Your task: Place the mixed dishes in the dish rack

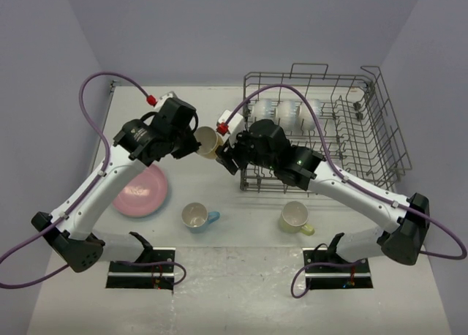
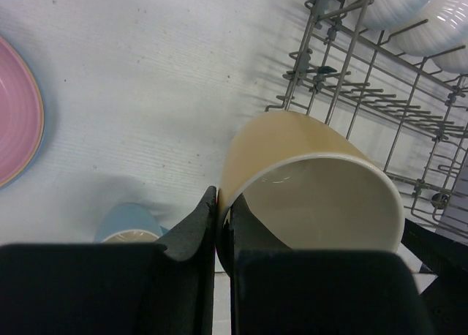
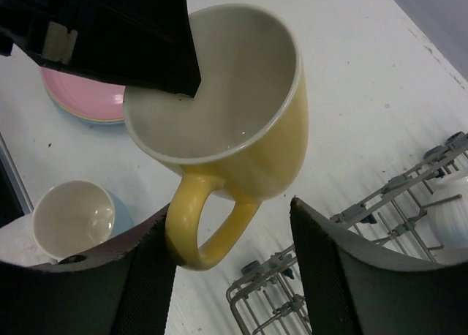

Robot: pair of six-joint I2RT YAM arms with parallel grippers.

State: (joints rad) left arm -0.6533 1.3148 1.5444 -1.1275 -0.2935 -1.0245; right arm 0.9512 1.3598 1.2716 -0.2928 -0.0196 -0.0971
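The yellow mug [image 1: 208, 140] hangs in the air between the two arms, just left of the rack's [image 1: 270, 74] near-left corner and outside it. It is tilted, its pale inside open to the right wrist camera and its handle pointing toward the right arm.

The left gripper [image 1: 196, 141] is clamped narrowly on the mug's rim, one finger inside the cup and one outside against the wall; the left wrist view shows the two black fingers [image 2: 201, 225] pinching the wall with hardly any gap.

The right gripper [image 3: 228, 211] stands wide, a finger on either side of the handle. The finger at the left of that view looks to be against the handle or just beside it, while the other is clearly apart from it, so the handle is not gripped.

In the rack, white bowls [image 1: 289, 112] sit in a row among the tines at the far side.

On the table [image 1: 241, 276], the pink plate [image 1: 139, 191] lies to the left, under the left arm, with coloured rims of other plates showing beneath it. The blue mug [image 1: 196, 216] stands upright near the front, right of the plate. The pale green mug [image 1: 295, 218] stands upright further right, just in front of the rack, under the right arm.
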